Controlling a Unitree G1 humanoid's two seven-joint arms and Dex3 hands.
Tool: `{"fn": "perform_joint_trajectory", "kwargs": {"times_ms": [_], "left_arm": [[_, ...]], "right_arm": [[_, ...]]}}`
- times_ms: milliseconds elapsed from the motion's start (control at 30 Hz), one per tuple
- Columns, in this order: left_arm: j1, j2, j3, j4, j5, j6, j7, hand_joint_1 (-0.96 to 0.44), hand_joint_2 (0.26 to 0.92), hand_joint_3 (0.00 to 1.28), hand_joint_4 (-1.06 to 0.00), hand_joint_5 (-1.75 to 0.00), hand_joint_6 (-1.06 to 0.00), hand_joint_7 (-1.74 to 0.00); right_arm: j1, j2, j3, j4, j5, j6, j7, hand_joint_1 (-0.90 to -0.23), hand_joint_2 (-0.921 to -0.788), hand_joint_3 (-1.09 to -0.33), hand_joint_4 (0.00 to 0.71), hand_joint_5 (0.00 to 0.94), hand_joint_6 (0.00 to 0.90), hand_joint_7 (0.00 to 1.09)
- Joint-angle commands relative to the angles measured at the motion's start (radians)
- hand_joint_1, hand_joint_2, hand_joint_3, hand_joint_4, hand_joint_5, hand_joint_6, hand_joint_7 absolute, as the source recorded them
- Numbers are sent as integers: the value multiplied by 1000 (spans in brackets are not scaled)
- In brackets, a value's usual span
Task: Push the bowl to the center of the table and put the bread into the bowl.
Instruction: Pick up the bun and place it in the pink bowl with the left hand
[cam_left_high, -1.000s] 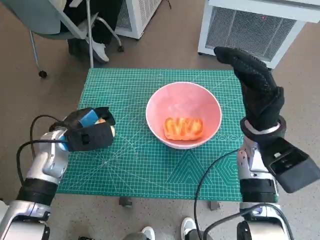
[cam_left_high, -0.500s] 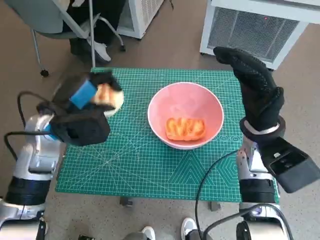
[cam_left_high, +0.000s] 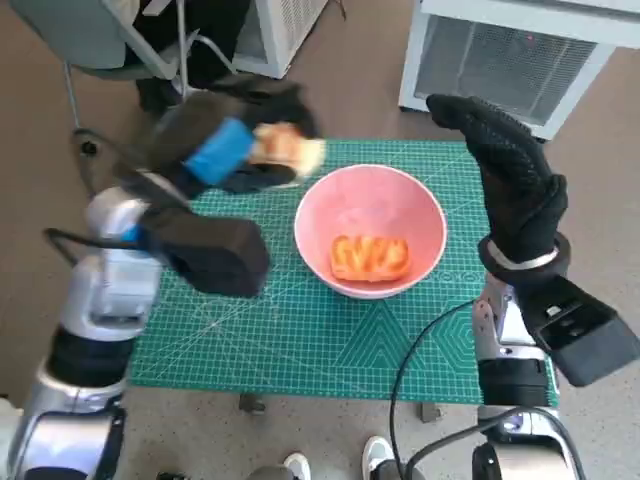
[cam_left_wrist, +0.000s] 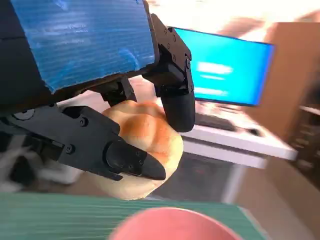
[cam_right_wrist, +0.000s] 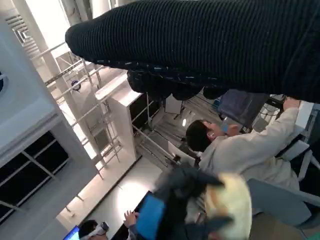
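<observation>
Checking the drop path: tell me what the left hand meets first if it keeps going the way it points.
Probably the pink bowl: the left hand, holding a bread roll, points toward its near rim. The hand seems raised, so it may pass above.

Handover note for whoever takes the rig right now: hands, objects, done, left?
Left hand: grips the pale round bread roll, raised near the far-left rim of the pink bowl.
Right hand: upright beside the bowl's right side, holds nothing, fingers extended.
Pink bowl: roughly mid-table on the green cutting mat, with an orange glazed bread piece already inside.
Done: bowl looks centred; one bread is in.
Left: carry the roll over the bowl and release it.
</observation>
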Motion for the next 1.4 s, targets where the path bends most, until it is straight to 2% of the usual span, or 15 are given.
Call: {"fn": "perform_joint_trajectory", "kwargs": {"times_ms": [33, 233, 300, 367, 400, 433, 467, 500, 533, 567, 633, 733, 867, 1167, 1400], "left_arm": [[-42, -40, -51, 78, 42, -26, 18, 0, 921, 124, -636, -1148, -551, -1316], [-63, -94, -111, 161, 106, -16, 38, 1, 921, 170, -576, -1229, -506, -1339], [-70, -111, -129, 192, 116, -2, 24, 1, 921, 192, -564, -1273, -470, -1342], [-79, -125, -147, 224, 121, 21, -11, 1, 921, 244, -532, -1352, -389, -1374], [-84, -131, -155, 239, 123, 32, -29, -2, 916, 240, -488, -1177, -367, -1233], [-92, -136, -168, 256, 124, 60, -74, -5, 918, 217, -483, -808, -393, -915], [-98, -139, -177, 268, 124, 81, -105, -48, 919, 191, -408, -517, -373, -635], [-113, -142, -191, 285, 122, 119, -164, -63, 919, 182, -381, -414, -366, -535], [-123, -143, -199, 295, 121, 146, -205, -129, 920, 157, -291, -264, -319, -366], [-140, -148, -207, 310, 117, 187, -259, -171, 920, 141, -233, -169, -288, -258], [-163, -154, -214, 323, 109, 250, -336, -246, 921, 125, -151, -86, -236, -150], [-171, -155, -208, 312, 94, 296, -391, -338, 921, 112, -77, -28, -187, -65], [-138, -148, -170, 292, 60, 253, -349, -379, 921, 105, -38, -6, -170, -32], [-51, -157, -8, 310, -126, -25, -148, -369, 921, 88, -29, -3, -200, -36], [32, -189, 133, 278, -287, -217, -14, -410, 921, 93, -81, -22, -251, -58]], "right_arm": [[12, 1, -1, 22, -3, -6, 9, -606, -921, -767, -1, 528, -1, 668], [13, -3, -2, 25, -14, -12, 1, -597, -921, -770, -1, 530, -1, 670], [14, -5, -3, 26, -18, -15, -1, -596, -921, -772, -1, 530, -1, 670], [16, -6, -4, 28, -22, -19, -4, -594, -921, -774, -1, 530, -1, 670], [16, -7, -4, 28, -24, -20, -6, -594, -921, -774, -1, 530, -1, 670], [17, -7, -4, 26, -26, -20, -9, -593, -921, -776, -1, 530, -1, 671], [17, -7, -4, 25, -28, -20, -11, -592, -921, -777, -1, 531, -1, 671], [18, -8, -4, 21, -29, -18, -13, -592, -921, -778, -1, 531, -1, 672], [19, -8, -3, 18, -29, -16, -14, -592, -921, -779, -1, 531, -1, 673], [21, -8, -3, 12, -30, -14, -17, -593, -921, -780, -1, 530, -1, 673], [26, -8, -1, 1, -32, -10, -21, -593, -921, -782, -1, 530, -1, 674], [31, -10, 0, -13, -33, -2, -25, -594, -921, -785, -1, 528, -1, 671], [36, -13, -1, -27, -31, 5, -27, -588, -921, -791, -1, 524, -1, 665], [41, -12, -1, -68, -27, 31, -35, -576, -921, -802, -1, 516, -1, 658], [33, -9, -2, -92, -15, 61, -38, -584, -921, -809, -1, 505, -1, 654]]}}
